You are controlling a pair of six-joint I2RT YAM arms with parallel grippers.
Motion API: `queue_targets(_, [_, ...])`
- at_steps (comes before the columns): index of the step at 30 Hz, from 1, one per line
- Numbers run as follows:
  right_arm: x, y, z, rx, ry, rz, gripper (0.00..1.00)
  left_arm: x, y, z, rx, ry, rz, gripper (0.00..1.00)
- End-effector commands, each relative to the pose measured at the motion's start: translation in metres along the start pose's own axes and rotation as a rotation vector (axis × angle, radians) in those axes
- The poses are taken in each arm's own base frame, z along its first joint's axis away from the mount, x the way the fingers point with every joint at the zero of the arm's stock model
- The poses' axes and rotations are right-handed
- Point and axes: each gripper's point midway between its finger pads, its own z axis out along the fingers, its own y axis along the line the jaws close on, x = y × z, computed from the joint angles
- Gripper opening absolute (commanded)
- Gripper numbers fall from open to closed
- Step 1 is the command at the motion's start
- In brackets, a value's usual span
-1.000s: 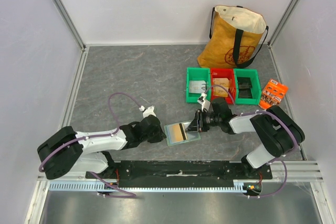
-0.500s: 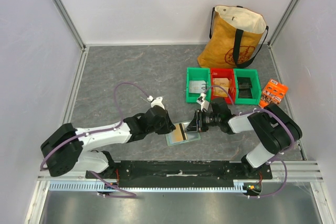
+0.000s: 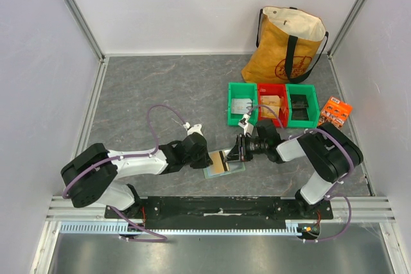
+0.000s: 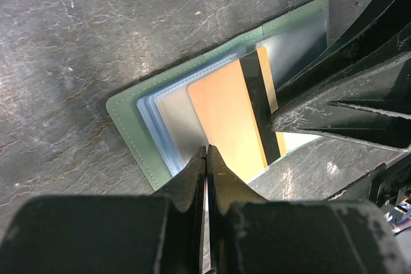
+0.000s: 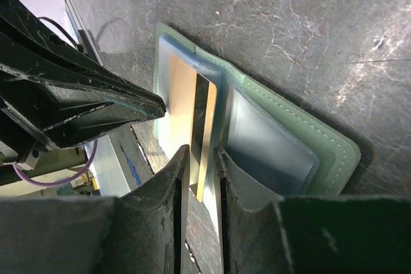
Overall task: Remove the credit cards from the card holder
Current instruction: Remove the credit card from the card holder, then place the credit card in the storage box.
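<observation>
Left wrist view, left gripper (image 4: 205,153): jaws pressed together with nothing visible between them, tip down at the near edge of the tan card (image 4: 225,117).
right gripper (image 5: 200,155): jaws a narrow slit apart, set over the card's striped end; whether they pinch it I cannot tell.
tan card: lies flat with its dark stripe up, between the two tips, on the inner pockets; how much is tucked in is unclear.
card holder (image 4: 128,119): open flat on the table (image 4: 70,36), pale green rim, blue-grey pockets, close in front of the arm bases and well apart from the bins (image 3: 230,102).
Other cards: a grey panel shows beside the tan one; card or pocket, I cannot tell.
Step, as I judge it: freeing the tan card while the holder is held down.
Holder dragging: likely if the left tip bears on the card and not on the holder.
Card slipping or bending: it is thin and flat, and the tips meet it at a shallow angle.
Tips colliding: they work very near each other over one small card.
</observation>
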Motion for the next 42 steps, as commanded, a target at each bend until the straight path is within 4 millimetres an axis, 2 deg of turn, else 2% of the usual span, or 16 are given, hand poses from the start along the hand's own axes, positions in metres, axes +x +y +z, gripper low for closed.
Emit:
queue_targets(1, [-0.008, 0.011, 0.005, -0.051, -0.010, -0.033, 0.26, 0.014, 0.017, 0.006, -0.037, 0.035, -0.003, 0.06])
queue_targets(4, [-0.008, 0.010, 0.005, -0.050, -0.009, -0.035, 0.17, 0.019, 0.024, 0.006, -0.054, 0.043, -0.011, 0.05])
queue_targets(7, [-0.005, 0.010, 0.004, -0.054, 0.001, -0.038, 0.00, 0.020, 0.026, 0.007, -0.048, 0.033, -0.022, 0.04])
queue_targets(12, [-0.005, 0.000, -0.005, -0.025, -0.002, -0.035, 0.00, 0.026, 0.036, 0.008, -0.072, 0.042, -0.036, 0.04])
queue_targets(19, [-0.007, -0.021, -0.028, 0.037, -0.023, 0.005, 0.00, 0.035, 0.046, 0.010, -0.089, 0.053, -0.061, 0.04])
queue_targets(25, [-0.012, -0.017, -0.043, 0.087, -0.056, 0.014, 0.00, 0.026, 0.041, 0.005, -0.075, 0.021, -0.040, 0.07])
queue_targets(29, [-0.024, 0.001, -0.058, 0.101, -0.103, -0.006, 0.00, 0.003, 0.027, -0.007, -0.045, -0.057, 0.010, 0.18])
queue_targets(31, [-0.030, 0.013, -0.064, 0.093, -0.125, 0.008, 0.00, -0.008, 0.024, -0.016, -0.050, -0.097, 0.048, 0.30])
queue_targets(34, [-0.040, 0.033, -0.074, 0.077, -0.174, 0.021, 0.00, -0.029, 0.001, -0.034, -0.008, -0.185, 0.141, 0.47])
queue_targets(38, [-0.049, 0.054, -0.087, 0.074, -0.224, 0.041, 0.00, -0.056, -0.032, -0.064, 0.027, -0.335, 0.350, 0.68])
queue_targets(42, [-0.057, 0.073, -0.100, 0.073, -0.266, 0.038, 0.00, -0.076, -0.066, -0.094, 0.053, -0.510, 0.606, 0.78])
